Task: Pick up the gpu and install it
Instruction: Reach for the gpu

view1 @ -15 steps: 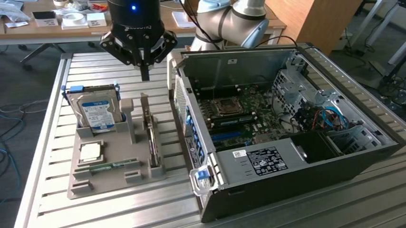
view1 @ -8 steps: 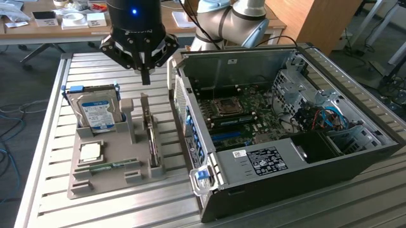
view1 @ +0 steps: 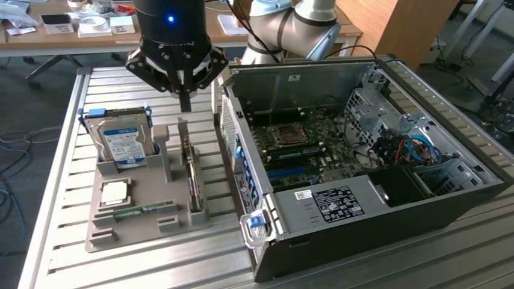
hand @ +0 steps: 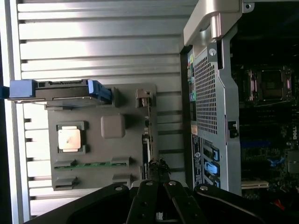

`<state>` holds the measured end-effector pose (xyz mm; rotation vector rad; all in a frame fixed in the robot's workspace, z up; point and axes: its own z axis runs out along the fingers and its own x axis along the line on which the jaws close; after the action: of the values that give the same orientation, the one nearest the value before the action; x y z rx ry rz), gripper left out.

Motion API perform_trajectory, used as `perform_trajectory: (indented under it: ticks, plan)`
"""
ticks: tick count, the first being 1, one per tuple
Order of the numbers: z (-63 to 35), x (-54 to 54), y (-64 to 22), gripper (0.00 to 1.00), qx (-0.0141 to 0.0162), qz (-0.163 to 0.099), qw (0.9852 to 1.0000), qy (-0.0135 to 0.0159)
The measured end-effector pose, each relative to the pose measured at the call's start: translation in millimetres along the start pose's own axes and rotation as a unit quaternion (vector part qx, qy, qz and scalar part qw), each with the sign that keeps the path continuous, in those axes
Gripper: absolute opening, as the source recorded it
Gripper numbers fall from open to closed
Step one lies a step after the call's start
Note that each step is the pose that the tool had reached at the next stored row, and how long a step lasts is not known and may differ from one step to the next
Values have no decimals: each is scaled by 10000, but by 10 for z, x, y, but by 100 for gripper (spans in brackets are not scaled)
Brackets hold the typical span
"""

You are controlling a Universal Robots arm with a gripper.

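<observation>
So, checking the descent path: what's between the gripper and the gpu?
Nothing: the exterior view shows the shut gripper hanging right above the gpu, upright in its gray holder, bare air between.

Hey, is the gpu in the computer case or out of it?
Out. The gpu stands on edge in a slot of the grey holder, beside the open case.

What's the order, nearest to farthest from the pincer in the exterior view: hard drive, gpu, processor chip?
1. gpu, on edge just below the pincer.
2. hard drive, toward the exterior view's left.
3. processor chip, lying flat, lower left.
</observation>
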<state>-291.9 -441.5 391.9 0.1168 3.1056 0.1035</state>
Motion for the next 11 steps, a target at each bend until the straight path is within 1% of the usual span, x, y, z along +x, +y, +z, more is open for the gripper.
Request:
perform_trajectory:
  ticks: [11]
  plan:
    - [-10,-11,-157,11,0,0,10000,0]
